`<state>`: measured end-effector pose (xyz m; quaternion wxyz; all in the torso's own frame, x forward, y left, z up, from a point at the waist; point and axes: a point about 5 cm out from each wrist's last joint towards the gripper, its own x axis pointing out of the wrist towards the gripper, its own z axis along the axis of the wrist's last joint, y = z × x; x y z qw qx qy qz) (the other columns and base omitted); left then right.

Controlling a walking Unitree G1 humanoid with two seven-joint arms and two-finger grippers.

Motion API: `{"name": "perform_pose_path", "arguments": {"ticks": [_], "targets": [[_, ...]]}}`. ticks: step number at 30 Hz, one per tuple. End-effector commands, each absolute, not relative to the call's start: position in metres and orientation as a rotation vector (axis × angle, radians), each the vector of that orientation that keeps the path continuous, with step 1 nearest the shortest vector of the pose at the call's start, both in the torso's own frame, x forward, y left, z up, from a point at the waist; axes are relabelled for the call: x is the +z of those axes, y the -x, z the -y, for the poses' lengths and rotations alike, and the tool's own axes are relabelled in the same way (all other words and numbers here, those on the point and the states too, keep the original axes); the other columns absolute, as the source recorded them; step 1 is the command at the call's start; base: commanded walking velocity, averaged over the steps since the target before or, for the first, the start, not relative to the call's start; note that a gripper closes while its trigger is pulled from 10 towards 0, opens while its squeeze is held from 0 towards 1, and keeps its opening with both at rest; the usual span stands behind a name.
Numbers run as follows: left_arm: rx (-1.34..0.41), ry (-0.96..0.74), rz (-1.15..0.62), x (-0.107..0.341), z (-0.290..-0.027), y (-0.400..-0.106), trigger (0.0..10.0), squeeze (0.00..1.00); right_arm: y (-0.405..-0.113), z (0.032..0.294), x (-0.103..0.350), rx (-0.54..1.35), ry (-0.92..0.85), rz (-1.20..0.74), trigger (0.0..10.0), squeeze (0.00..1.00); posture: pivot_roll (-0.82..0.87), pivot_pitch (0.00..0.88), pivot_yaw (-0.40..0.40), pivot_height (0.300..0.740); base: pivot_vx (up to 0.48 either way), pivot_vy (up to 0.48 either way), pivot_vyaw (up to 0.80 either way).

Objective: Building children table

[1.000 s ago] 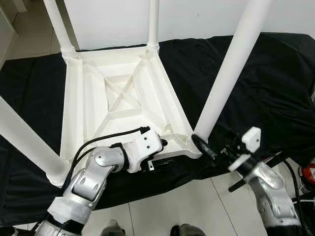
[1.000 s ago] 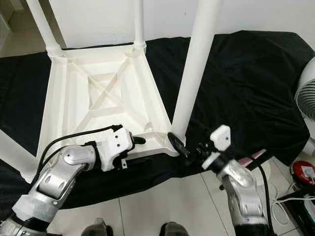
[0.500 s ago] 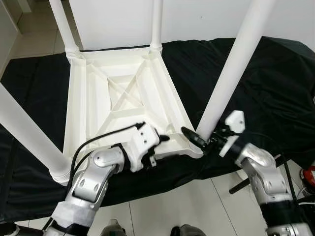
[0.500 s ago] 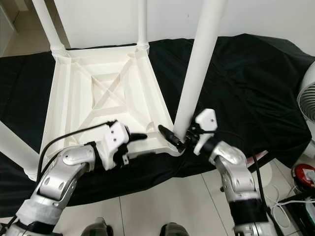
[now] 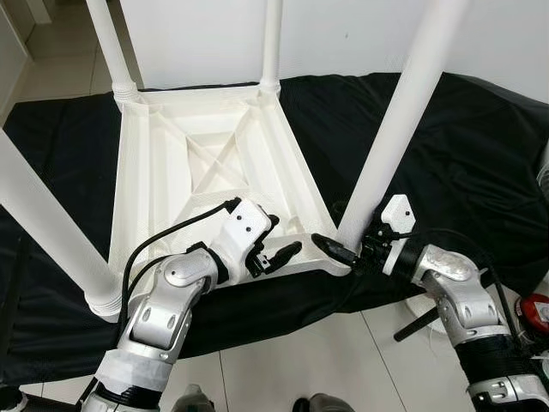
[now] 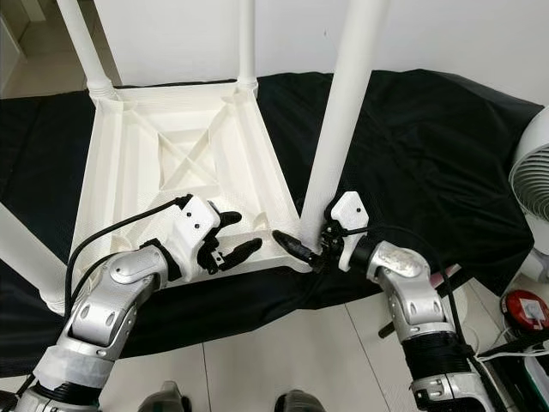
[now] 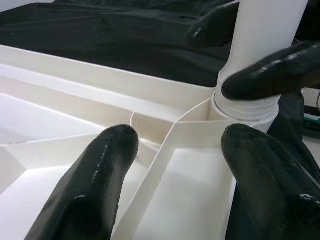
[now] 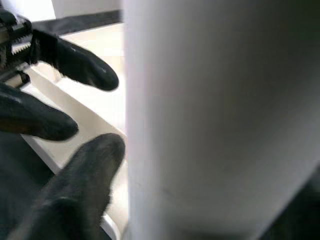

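four legs stand in the upturned table on the black cloth. my right gripper clasps the near-right leg at its socket; my left gripper, fingers spread, straddles the near rim, so seating looks nearly finished.

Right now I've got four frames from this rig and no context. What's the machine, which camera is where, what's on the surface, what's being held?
It is a walking humanoid with two silver arms, each ending in a pincer of two black fingers. The two wide pictures come from the stereo camera on its head, looking down. The two close-ups come from cameras on each wrist, looking along that pincer's fingers.

In front lies a white plastic children's table, upside down on a black cloth, legs pointing up. The left pincer is open over the table's near edge, holding nothing. The right pincer is at the base of the near right leg, where it meets the corner socket; its fingers lie against the leg, but whether they are clamped is unclear.
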<state>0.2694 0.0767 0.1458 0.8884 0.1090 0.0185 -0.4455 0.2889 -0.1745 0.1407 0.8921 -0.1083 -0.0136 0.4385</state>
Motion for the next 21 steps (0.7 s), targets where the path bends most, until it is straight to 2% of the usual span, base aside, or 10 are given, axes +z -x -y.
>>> {"name": "perform_pose_path", "arguments": {"ticks": [1,9,14,15,21], "targets": [[-0.894,-0.235,-0.058,0.142,-0.076,-0.271,10.0,0.00,-0.290,0.175,0.137,0.915,0.237,0.000,0.0,0.00,0.06,0.000,-0.043,0.740,0.000,0.000,0.00],[-0.906,-0.249,-0.030,0.139,-0.072,-0.268,10.0,0.00,-0.294,0.179,0.132,0.882,0.210,-0.025,0.0,0.00,0.06,0.000,-0.049,0.740,0.000,0.000,0.00],[-0.856,-0.227,-0.013,0.142,-0.070,-0.274,10.0,0.00,-0.297,0.179,0.131,0.834,0.183,-0.023,0.0,0.00,0.05,0.000,-0.044,0.740,0.000,0.000,0.00],[-0.843,-0.224,-0.010,0.144,-0.070,-0.276,10.0,0.00,-0.301,0.180,0.131,0.768,0.183,-0.003,10.0,0.00,0.06,0.000,-0.037,0.740,0.000,0.000,0.00],[-0.828,-0.242,0.026,0.150,-0.066,-0.279,10.0,0.00,-0.307,0.180,0.123,0.544,0.148,0.008,10.0,0.00,0.05,0.000,-0.022,0.740,0.000,0.000,0.00]]}}
